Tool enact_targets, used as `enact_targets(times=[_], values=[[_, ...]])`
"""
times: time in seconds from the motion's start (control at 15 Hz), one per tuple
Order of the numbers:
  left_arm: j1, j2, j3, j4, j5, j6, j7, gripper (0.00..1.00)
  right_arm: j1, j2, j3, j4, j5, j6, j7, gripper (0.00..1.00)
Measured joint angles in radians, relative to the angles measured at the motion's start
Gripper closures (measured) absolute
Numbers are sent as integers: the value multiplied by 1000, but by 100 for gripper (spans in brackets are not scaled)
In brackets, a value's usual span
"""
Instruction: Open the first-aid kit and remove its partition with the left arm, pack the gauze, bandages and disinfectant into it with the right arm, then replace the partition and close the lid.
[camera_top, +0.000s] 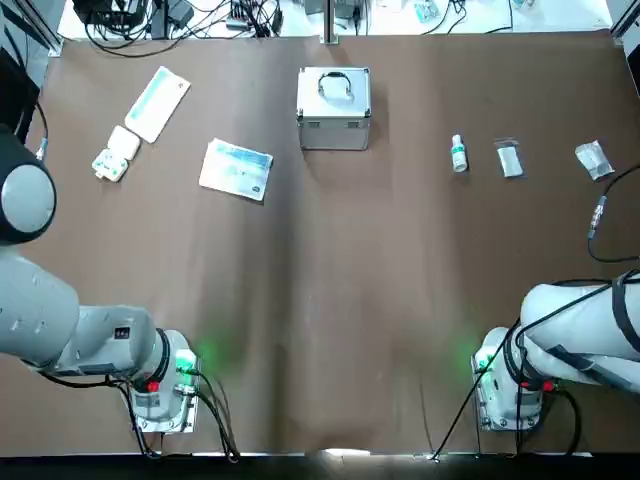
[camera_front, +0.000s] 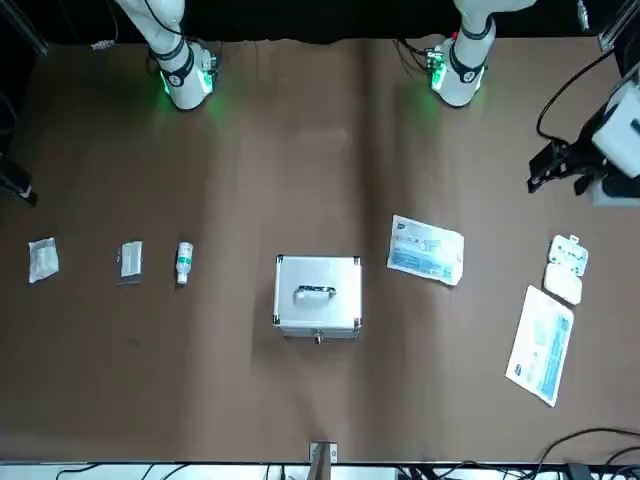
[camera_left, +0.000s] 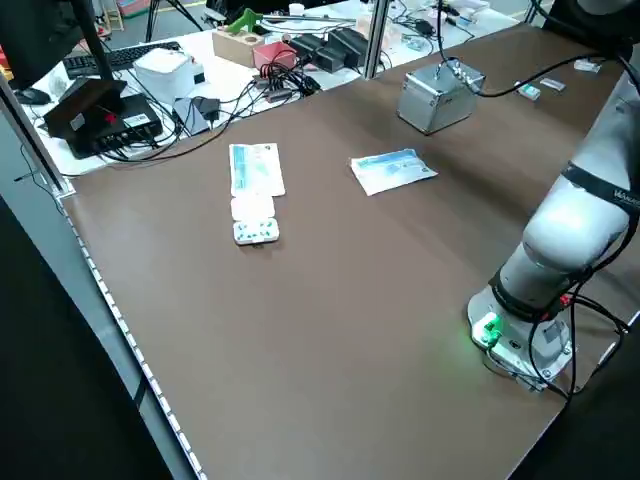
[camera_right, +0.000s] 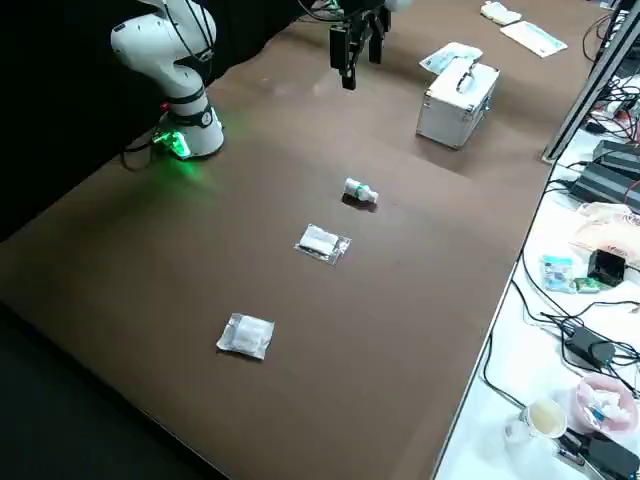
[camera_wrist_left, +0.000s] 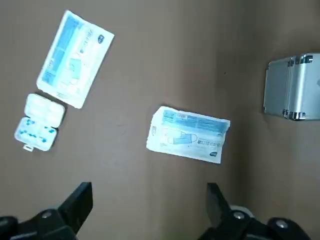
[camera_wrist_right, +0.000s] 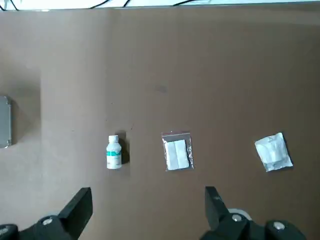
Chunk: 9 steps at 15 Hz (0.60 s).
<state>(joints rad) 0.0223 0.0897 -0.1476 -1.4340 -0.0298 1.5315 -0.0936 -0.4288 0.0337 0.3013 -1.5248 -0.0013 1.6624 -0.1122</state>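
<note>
Two arm bases are all your overhead view gives; the closed first-aid kit (camera_top: 334, 108) sits far centre, disinfectant (camera_top: 459, 154) to its right. Your wrist views add the left gripper (camera_wrist_left: 149, 200) and right gripper (camera_wrist_right: 148, 202), both spread wide, empty.

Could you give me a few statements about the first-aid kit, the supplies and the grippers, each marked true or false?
1. The first-aid kit has its lid shut. True.
2. The disinfectant stands inside the kit. False: it lies on the table, to the kit's right.
3. The left gripper is open and empty. True.
4. The right gripper holds a white packet. False: it is open and empty.
5. The blue-white printed packet rests on the kit's lid. False: it lies on the table beside the kit.
</note>
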Motion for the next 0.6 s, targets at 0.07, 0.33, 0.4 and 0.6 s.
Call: enact_targets(times=[0.07, 0.33, 0.4, 0.6], values=[[-6, 14, -2, 0, -1, 6, -20, 0, 6, 0, 2, -3, 0, 0, 0, 1], [-51, 69, -16, -1, -4, 55, -139, 0, 42, 4, 8, -25, 3, -3, 0, 1], [-63, 82, -21, -1, -6, 61, -175, 0, 61, 8, 8, -29, 5, -3, 0, 1], [-99, 128, -27, -2, -32, 95, -341, 0, 141, 43, 11, -39, 8, -1, 9, 1]])
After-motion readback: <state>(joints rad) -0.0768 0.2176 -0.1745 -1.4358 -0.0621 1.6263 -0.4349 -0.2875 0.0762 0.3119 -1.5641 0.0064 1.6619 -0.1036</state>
